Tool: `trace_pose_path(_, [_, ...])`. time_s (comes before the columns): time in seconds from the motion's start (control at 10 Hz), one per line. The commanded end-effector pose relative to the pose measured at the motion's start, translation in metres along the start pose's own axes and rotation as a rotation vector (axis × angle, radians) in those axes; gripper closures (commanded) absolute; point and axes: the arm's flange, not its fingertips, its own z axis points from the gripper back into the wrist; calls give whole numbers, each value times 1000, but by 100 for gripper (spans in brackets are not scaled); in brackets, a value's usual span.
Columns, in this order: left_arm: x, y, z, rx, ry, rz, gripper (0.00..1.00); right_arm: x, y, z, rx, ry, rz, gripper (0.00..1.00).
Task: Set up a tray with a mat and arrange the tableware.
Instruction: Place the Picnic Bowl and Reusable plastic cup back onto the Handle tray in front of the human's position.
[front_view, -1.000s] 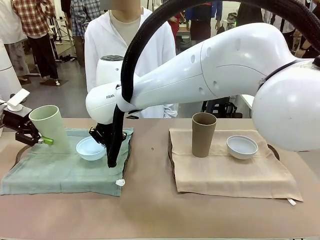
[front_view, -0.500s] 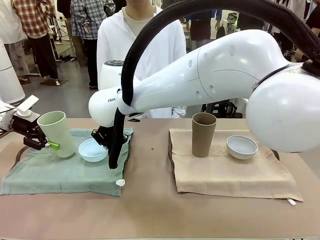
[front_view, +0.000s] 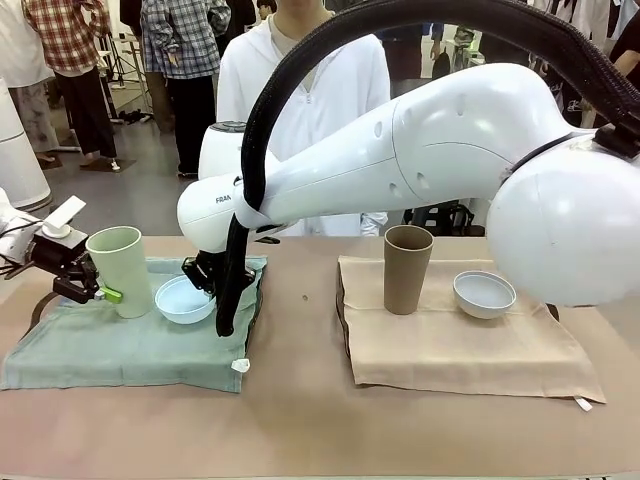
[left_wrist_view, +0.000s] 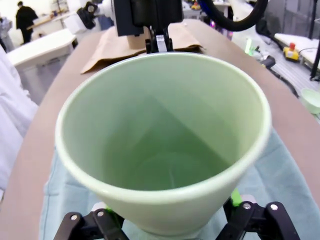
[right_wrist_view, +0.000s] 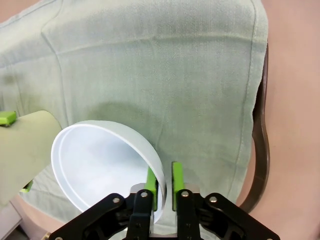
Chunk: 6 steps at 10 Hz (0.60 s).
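Progress of the table setting, seen from my side of the worktop (front_view: 300, 420). Two places are laid. On my right side the beige mat (front_view: 470, 345) carries the brown cup (front_view: 407, 268), upright, with the whitish-blue bowl (front_view: 484, 293) just beside it; both stand free, and I judge that place complete. On my left side the green mat (front_view: 110, 350) covers a dark tray (right_wrist_view: 260, 150), whose rim shows past the cloth's edge. The pale green cup (front_view: 120, 270) stands upright on this mat, and the light blue bowl (front_view: 184, 298) sits just beside it. I judge the arranging nearly finished: what remains is to draw both arms clear.

Left jaws: at the foot of the pale green cup, one finger to each side of its base; the cup's mouth faces my wrist camera. Whether the pads press the wall or have parted from it I cannot tell.

Right jaws: reaching across the middle to the light blue bowl. The green pads (right_wrist_view: 151, 187) straddle the bowl's near rim, one inside the wall and one outside, standing apart. They are opening and have let the rim go.
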Motion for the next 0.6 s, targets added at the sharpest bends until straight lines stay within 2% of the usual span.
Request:
trace_pose_path(0.0, [1, 4, -1, 9, 44, 35, 0, -1, 0, 1, -4, 0, 13, 15])
trace_pose_path(0.1, [1, 2, 1, 4, 63, 52, 0, -3, 0, 6, -18, -6, 15, 72])
trace_pose_path(0.2, [1, 1, 1, 4, 78, 61, 0, -6, -1, 11, -32, -12, 18, 0])
trace_pose_path(0.3, [1, -1, 5, 6, 88, 63, 0, -10, -2, 17, -45, -21, 23, 52])
trace_pose_path(0.4, [2, -3, 10, 12, 102, 62, 0, -13, -4, 23, -51, -33, 24, 0])
trace_pose_path(0.5, [5, -7, 18, 17, 123, 72, 0, -17, -8, 31, -56, -46, 23, 32])
